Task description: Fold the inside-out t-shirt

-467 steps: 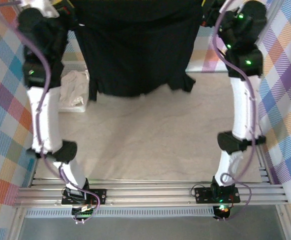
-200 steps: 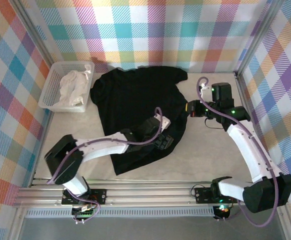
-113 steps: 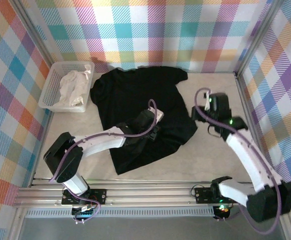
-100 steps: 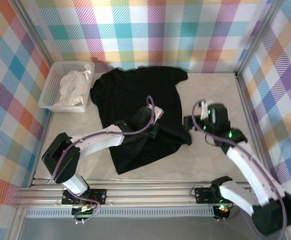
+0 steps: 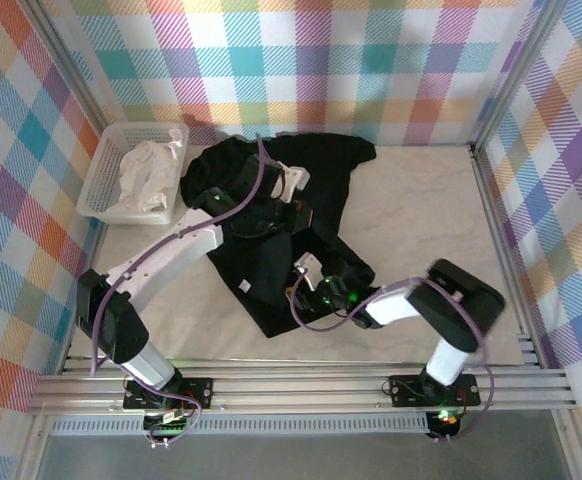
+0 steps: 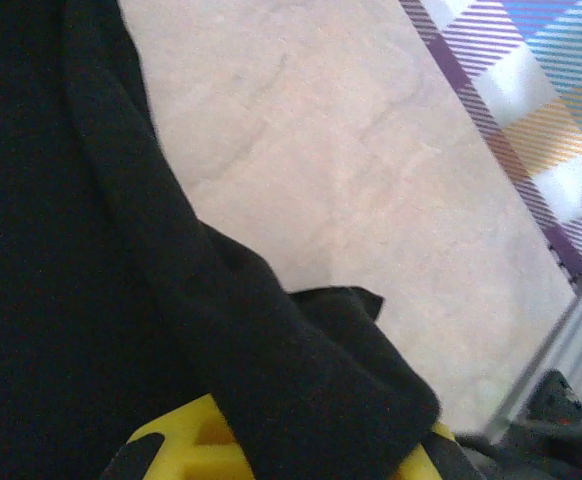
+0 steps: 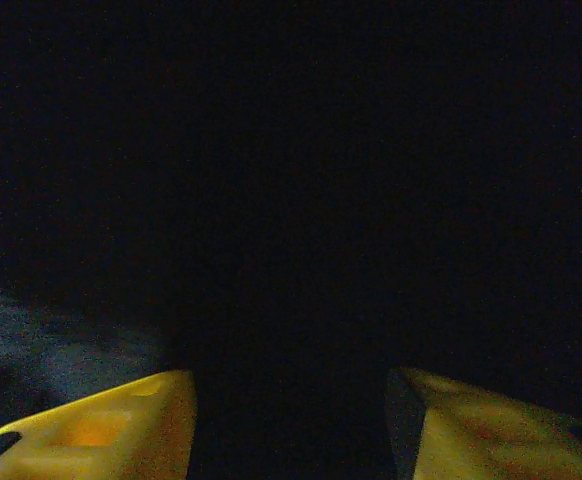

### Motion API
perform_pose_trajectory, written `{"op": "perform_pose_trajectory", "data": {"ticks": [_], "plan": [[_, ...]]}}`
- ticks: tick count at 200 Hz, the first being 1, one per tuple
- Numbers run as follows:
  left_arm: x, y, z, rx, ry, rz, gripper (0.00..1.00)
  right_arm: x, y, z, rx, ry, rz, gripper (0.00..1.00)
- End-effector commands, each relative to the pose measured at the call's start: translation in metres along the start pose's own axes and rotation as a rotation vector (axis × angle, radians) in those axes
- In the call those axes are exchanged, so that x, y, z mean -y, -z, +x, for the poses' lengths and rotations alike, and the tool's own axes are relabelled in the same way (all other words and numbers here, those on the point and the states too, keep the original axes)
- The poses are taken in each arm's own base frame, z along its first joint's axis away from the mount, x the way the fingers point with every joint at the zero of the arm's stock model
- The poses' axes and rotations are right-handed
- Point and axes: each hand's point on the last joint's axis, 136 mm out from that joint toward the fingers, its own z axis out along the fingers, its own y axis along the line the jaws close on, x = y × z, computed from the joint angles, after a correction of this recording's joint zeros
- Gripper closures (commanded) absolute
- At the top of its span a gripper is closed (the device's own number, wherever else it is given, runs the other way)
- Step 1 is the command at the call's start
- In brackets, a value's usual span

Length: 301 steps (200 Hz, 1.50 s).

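Mid-fold: the black fabric t-shirt [image 5: 261, 250] drapes across the left gripper [image 6: 301, 455], pinched between its fingers. The right gripper [image 7: 291, 420] has its fingers apart, cloth between them. The next move, as I judge it, calls for pinching there and carrying the edge over.

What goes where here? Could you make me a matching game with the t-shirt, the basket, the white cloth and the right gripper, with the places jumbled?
Things:
1. t-shirt
2. basket
3. white cloth
4. right gripper

Places:
A. inside the basket
B. on the shirt's near part
C. far left corner of the table
D. rumpled across the table's middle

Pairs: 1-D, 2-C, 3-A, 4-B.
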Motion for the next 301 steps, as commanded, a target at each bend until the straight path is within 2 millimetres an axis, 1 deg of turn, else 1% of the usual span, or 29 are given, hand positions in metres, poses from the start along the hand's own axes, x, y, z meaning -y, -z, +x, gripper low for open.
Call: {"op": "perform_pose_trajectory", "data": {"ticks": [1, 12, 25, 43, 53, 62, 68, 77, 94, 109, 115, 133, 143, 147, 153, 162, 174, 184, 196, 207, 217, 223, 236, 245, 255, 267, 278, 288, 301], "plan": [[0.037, 0.047, 0.001, -0.006, -0.068, 0.127, 1.0, 0.025, -0.001, -0.095, 0.395, 0.038, 0.094, 0.49], [0.038, 0.058, -0.001, 0.014, -0.105, 0.113, 1.0, 0.032, 0.001, -0.099, 0.418, 0.026, 0.082, 0.5], [0.032, 0.068, -0.003, 0.042, -0.154, 0.058, 1.0, 0.031, 0.009, -0.101, 0.429, 0.032, 0.015, 0.49], [0.018, 0.073, -0.003, 0.059, -0.185, -0.026, 1.0, 0.022, 0.022, -0.097, 0.388, 0.07, -0.065, 0.46], [0.018, 0.075, -0.001, 0.056, -0.2, -0.027, 1.0, 0.025, 0.022, -0.091, 0.322, 0.058, -0.065, 0.44], [0.024, 0.078, -0.002, 0.064, -0.206, 0.006, 1.0, 0.032, 0.018, -0.088, 0.273, 0.039, -0.037, 0.45], [0.033, 0.081, -0.005, 0.086, -0.21, 0.048, 1.0, 0.036, 0.013, -0.085, 0.239, 0.038, -0.02, 0.45], [0.05, 0.086, -0.012, 0.118, -0.21, 0.128, 1.0, 0.043, 0.006, -0.087, 0.215, 0.021, 0.011, 0.47], [0.08, 0.105, -0.034, 0.187, -0.201, 0.247, 1.0, 0.048, -0.007, -0.097, 0.208, 0.031, 0.049, 0.49], [0.097, 0.113, -0.052, 0.22, -0.21, 0.277, 1.0, 0.047, -0.018, -0.104, 0.195, 0.105, 0.092, 0.5], [0.101, 0.113, -0.056, 0.217, -0.218, 0.281, 1.0, 0.048, -0.022, -0.105, 0.18, 0.115, 0.11, 0.5], [0.116, 0.112, -0.061, 0.201, -0.245, 0.312, 1.0, 0.062, -0.035, -0.101, 0.129, 0.105, 0.174, 0.5], [0.123, 0.114, -0.065, 0.213, -0.255, 0.337, 1.0, 0.07, -0.041, -0.102, 0.111, 0.094, 0.211, 0.5], [0.126, 0.116, -0.066, 0.215, -0.26, 0.35, 1.0, 0.074, -0.044, -0.096, 0.077, 0.086, 0.218, 0.49], [0.13, 0.119, -0.068, 0.223, -0.266, 0.365, 1.0, 0.075, -0.047, -0.096, 0.049, 0.082, 0.22, 0.49], [0.134, 0.125, -0.072, 0.244, -0.274, 0.372, 1.0, 0.081, -0.052, -0.096, 0.019, 0.074, 0.241, 0.49], [0.139, 0.134, -0.079, 0.274, -0.296, 0.376, 1.0, 0.086, -0.059, -0.095, -0.037, 0.059, 0.256, 0.44], [0.143, 0.142, -0.085, 0.293, -0.317, 0.376, 1.0, 0.092, -0.063, -0.09, -0.098, 0.048, 0.277, 0.4], [0.15, 0.157, -0.094, 0.332, -0.343, 0.376, 1.0, 0.098, -0.062, -0.083, -0.118, -0.029, 0.288, 0.36], [0.155, 0.172, -0.099, 0.367, -0.372, 0.373, 1.0, 0.102, -0.058, -0.079, -0.116, -0.089, 0.273, 0.34], [0.154, 0.181, -0.102, 0.392, -0.391, 0.346, 1.0, 0.104, -0.053, -0.075, -0.117, -0.138, 0.254, 0.33], [0.15, 0.184, -0.103, 0.408, -0.395, 0.314, 1.0, 0.104, -0.05, -0.074, -0.119, -0.155, 0.243, 0.33], [0.138, 0.185, -0.103, 0.424, -0.401, 0.24, 1.0, 0.102, -0.042, -0.071, -0.117, -0.175, 0.206, 0.32], [0.13, 0.186, -0.103, 0.435, -0.402, 0.193, 1.0, 0.099, -0.04, -0.066, -0.137, -0.181, 0.177, 0.32], [0.12, 0.186, -0.102, 0.44, -0.394, 0.153, 1.0, 0.101, -0.037, -0.059, -0.167, -0.196, 0.171, 0.32], [0.115, 0.187, -0.099, 0.444, -0.4, 0.13, 1.0, 0.105, -0.033, -0.049, -0.205, -0.224, 0.173, 0.31], [0.108, 0.188, -0.098, 0.446, -0.402, 0.094, 1.0, 0.103, -0.029, -0.043, -0.213, -0.241, 0.145, 0.31], [0.105, 0.189, -0.097, 0.454, -0.402, 0.078, 1.0, 0.106, -0.026, -0.039, -0.238, -0.258, 0.159, 0.29], [0.112, 0.191, -0.096, 0.466, -0.411, 0.117, 1.0, 0.116, -0.026, -0.025, -0.334, -0.266, 0.216, 0.26]]}}
